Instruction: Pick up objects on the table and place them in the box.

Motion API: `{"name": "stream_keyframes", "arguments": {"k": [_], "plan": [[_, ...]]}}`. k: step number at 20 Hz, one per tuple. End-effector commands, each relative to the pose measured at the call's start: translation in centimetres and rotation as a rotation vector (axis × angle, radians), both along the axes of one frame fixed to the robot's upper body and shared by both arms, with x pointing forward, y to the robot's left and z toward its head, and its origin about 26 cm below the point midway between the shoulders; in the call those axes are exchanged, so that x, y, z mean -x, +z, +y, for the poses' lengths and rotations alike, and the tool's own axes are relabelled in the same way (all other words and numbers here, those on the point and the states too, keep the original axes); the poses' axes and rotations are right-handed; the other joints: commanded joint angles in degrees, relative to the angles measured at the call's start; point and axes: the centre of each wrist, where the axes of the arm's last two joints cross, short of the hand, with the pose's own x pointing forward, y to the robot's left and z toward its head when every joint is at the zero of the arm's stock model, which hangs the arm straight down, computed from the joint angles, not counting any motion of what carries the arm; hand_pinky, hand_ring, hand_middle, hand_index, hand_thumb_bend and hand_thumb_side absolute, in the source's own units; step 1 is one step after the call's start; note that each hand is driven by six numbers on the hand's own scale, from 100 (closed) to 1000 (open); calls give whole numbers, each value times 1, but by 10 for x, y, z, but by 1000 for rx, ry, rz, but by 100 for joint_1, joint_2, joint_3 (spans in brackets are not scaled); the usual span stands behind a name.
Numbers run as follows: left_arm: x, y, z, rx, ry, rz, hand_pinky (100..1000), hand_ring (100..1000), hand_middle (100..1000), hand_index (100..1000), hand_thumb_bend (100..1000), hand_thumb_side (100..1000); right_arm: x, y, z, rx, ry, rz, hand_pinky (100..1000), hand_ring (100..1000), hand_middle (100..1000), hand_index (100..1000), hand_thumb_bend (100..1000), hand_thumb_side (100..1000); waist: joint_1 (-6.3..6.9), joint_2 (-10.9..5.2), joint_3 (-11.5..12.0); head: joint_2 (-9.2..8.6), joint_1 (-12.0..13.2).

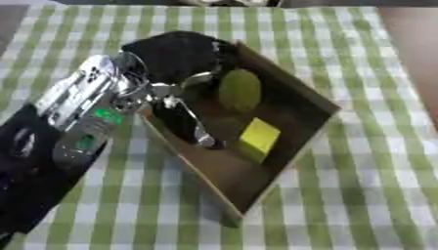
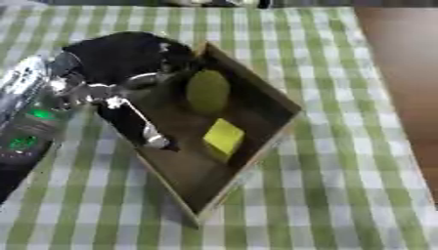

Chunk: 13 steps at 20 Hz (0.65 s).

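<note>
Box point(image 1: 291, 85) corner behind left robot hand point(image 1: 175, 56)

table under green-and-white checked cloth point(image 1: 368, 146), brown open box point(image 1: 295, 90) set askew on it

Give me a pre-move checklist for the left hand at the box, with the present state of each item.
1. Left hand over the box: ok, it reaches in at the box's far-left corner.
2. Green round object inside the box: ok.
3. Yellow block inside the box: ok, near the green one.
4. Fingers free of any object: ok.
5. Box flat on the checked tablecloth: ok.
6. Right hand out of the way: cannot tell, not in view.
</note>
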Motion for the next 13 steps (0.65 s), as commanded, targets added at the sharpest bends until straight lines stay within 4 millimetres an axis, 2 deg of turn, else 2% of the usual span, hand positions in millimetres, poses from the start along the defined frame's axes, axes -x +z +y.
{"name": "stream_keyframes", "arguments": {"k": [1, 2, 5, 8, 11, 13], "plan": [[18, 25, 14, 128, -33, -69, 748, 768, 757, 908, 155, 367, 6, 11, -2, 16, -8, -33, 899, 674, 613, 826, 100, 463, -29, -169, 14, -41, -14], [22, 29, 19, 174, -38, -76, 727, 749, 743, 895, 100, 360, 6, 12, -2, 14, -8, -35, 898, 673, 614, 826, 100, 459, -35, -176, 21, -41, -22], [31, 37, 37, 312, -25, -83, 697, 706, 711, 861, 100, 364, 6, 13, -3, 6, -10, -42, 897, 674, 616, 826, 100, 449, -59, -191, 61, -32, -86], [32, 42, 59, 446, 22, -75, 673, 675, 684, 827, 100, 521, 7, 13, -4, 0, -11, -49, 896, 675, 617, 826, 100, 442, -89, -191, 129, -27, -215], [29, 48, 82, 571, 87, -71, 671, 672, 681, 826, 100, 591, 7, 14, -4, -8, -9, -58, 894, 676, 619, 826, 100, 439, -134, -175, 172, -42, -341], [28, 54, 96, 658, 125, -76, 673, 676, 683, 828, 100, 596, 7, 15, -4, -14, -5, -63, 894, 676, 619, 826, 100, 437, -166, -169, 183, -50, -391]]}}
